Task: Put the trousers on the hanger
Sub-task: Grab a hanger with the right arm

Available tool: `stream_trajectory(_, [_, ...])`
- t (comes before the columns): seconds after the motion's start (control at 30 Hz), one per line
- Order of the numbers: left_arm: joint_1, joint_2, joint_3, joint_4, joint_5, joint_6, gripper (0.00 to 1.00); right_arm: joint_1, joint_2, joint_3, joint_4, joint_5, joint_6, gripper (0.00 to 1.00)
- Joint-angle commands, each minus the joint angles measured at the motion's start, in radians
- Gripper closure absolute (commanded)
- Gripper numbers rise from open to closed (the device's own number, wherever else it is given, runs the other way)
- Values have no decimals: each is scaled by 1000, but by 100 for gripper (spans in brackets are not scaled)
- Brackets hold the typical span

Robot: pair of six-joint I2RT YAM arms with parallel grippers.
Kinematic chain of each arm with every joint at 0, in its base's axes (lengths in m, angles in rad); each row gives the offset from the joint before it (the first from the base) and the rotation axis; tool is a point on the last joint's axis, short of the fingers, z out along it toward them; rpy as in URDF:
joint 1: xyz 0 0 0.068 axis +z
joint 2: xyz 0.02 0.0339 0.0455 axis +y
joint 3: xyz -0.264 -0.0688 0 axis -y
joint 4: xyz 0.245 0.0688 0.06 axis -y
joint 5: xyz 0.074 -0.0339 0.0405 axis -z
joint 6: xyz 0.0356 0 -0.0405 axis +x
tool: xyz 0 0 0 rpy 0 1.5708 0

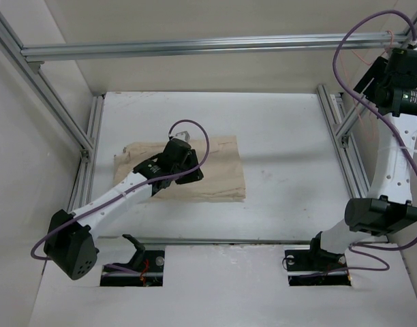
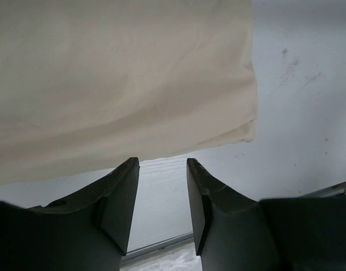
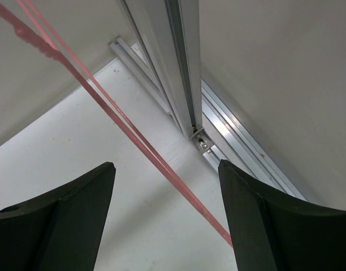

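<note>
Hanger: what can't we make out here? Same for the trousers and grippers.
- hanger: the right wrist view shows only two wire strands. The hook and triangle are cut off by the frame edges. In the top view it is too thin to trace.
- right gripper: open, with the wire between its fingers. Contact is unclear.
- trousers: the left arm covers part in the top view. The left wrist view crops them at top and left.

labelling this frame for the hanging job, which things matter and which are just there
For the job:
- beige wrinkled cotton trousers
- thin pink wire hanger

Just there:
- silver aluminium frame rail
- white table
</note>
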Motion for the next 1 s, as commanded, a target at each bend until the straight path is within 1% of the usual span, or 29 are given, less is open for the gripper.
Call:
stream_trajectory(0.0, [13, 5, 14, 37, 23, 17, 63, 1, 20, 4, 44, -26, -8, 22])
stream_trajectory(0.07, [21, 9, 14, 37, 28, 17, 63, 11, 26, -12, 57, -34, 1, 27])
stream_trajectory(0.1, [22, 9, 13, 37, 28, 17, 63, 9, 31, -16, 63, -40, 5, 34])
stream_trajectory(0.13, [24, 9, 11, 37, 28, 17, 63, 6, 31, -16, 71, -51, 12, 45])
stream_trajectory(0.2, [27, 9, 10, 37, 28, 17, 63, 6, 15, -31, 117, -80, 15, 61])
stream_trajectory(0.27, [27, 15, 10, 38, 28, 15, 63, 6, -17, -52, 174, -106, 15, 74])
stream_trajectory(0.33, [25, 21, 17, 38, 27, 12, 63, 9, -52, -84, 241, -123, 6, 83])
stream_trajectory(0.4, [18, 25, 25, 38, 20, 12, 63, 12, -87, -118, 295, -143, -4, 90])
stream_trajectory(0.47, [13, 27, 28, 38, 17, 11, 63, 12, -121, -152, 333, -155, -7, 94])
stream_trajectory(0.6, [15, 21, 33, 34, 11, 8, 63, 15, -196, -195, 404, -160, -20, 99])
stream_trajectory(0.77, [16, 19, 39, 31, 10, 3, 64, 29, -262, -204, 441, -131, -73, 100])
stream_trajectory(0.87, [15, 21, 49, 32, 7, 2, 64, 44, -291, -212, 426, -143, -85, 100])
stream_trajectory(0.97, [15, 25, 72, 38, 8, 2, 63, 74, -320, -264, 406, -154, -91, 100])
